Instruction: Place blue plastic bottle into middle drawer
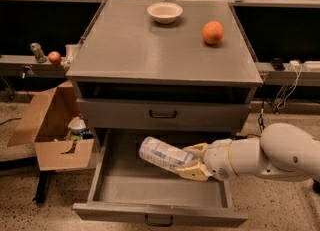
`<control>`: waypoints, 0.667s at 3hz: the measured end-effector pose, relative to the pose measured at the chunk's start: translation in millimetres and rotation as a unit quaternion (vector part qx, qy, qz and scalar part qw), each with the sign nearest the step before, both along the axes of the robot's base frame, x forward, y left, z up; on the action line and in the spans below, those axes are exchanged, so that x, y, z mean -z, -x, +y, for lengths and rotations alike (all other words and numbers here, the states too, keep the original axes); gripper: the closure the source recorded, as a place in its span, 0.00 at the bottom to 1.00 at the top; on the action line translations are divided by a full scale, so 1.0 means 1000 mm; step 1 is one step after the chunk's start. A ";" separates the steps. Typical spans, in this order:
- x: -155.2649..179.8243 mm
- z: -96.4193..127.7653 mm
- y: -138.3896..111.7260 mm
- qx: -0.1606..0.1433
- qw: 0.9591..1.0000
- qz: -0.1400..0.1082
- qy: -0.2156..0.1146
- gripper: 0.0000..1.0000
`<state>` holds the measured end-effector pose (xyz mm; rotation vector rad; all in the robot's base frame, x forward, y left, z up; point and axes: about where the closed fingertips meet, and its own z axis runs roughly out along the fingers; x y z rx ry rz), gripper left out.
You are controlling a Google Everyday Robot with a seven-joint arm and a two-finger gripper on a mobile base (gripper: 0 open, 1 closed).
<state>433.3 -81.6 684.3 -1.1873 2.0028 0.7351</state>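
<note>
The blue plastic bottle (161,154) is clear with a white and pale-blue label. It lies sideways in my gripper (192,161), which is shut on its right end. My white arm reaches in from the right. The bottle hangs inside the open drawer (159,212), the lowest grey drawer, pulled out with a low front lip and a small dark handle. The bottle is over the drawer's middle, just above its floor. Whether it touches the floor I cannot tell.
A closed grey drawer (162,114) sits above the open one. On the cabinet top (125,50) stand a white bowl (165,12) and an orange (213,32). An open cardboard box (52,130) stands on the floor to the left.
</note>
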 end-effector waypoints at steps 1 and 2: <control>0.062 0.002 -0.037 -0.003 1.000 -0.015 0.011 1.00; 0.119 0.006 -0.065 0.001 1.000 -0.010 0.014 1.00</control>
